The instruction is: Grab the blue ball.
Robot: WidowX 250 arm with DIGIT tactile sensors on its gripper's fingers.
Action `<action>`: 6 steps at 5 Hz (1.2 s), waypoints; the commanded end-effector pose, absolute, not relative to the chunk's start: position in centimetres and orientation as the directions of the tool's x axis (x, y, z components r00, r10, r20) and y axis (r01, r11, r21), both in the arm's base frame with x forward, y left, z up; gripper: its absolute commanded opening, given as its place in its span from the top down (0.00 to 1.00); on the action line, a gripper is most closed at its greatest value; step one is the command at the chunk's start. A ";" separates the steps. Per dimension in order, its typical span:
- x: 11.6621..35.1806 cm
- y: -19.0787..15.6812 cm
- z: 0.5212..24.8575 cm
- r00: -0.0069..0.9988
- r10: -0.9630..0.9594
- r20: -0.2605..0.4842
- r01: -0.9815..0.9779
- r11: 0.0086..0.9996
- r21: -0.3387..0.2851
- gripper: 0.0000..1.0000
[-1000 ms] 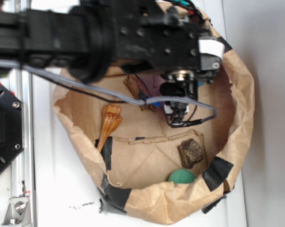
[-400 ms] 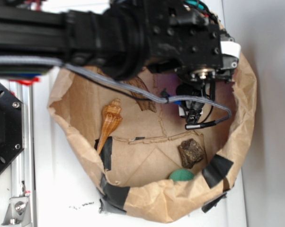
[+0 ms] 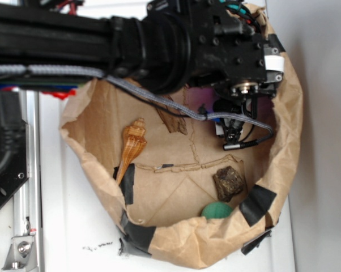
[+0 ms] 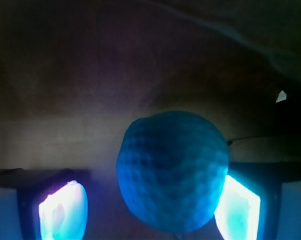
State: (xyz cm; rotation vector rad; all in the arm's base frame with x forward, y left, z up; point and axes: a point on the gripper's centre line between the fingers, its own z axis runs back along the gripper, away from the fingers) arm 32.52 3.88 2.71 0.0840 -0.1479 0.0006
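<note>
In the wrist view the blue ball, teal-blue and finely dimpled, fills the space between my glowing fingers. It lies against the right pad, with a gap to the left one. My gripper is open around it. In the exterior view the gripper hangs low inside the brown paper bag, near its right wall, and the arm hides the ball there.
On the bag's floor lie a dark rock chunk, a green ball at the front rim, an orange spiral shell at the left and a piece of wood under the arm. A grey cable droops across.
The arm has moved a little right and down, carrying the gripper lower in the bag and slightly toward its right wall. The rock, green ball and shell have stayed put.
</note>
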 end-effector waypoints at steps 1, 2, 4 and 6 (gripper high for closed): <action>33.7 4.3 3.4 0.982 0.001 0.188 -0.022 0.994 0.109 0.00; 34.0 5.1 3.2 0.981 0.030 0.191 -0.053 0.992 0.115 0.00; 34.0 5.2 3.1 0.980 0.045 0.192 -0.067 0.992 0.110 1.00; 33.9 5.1 3.1 0.982 0.036 0.187 -0.058 0.992 0.115 1.00</action>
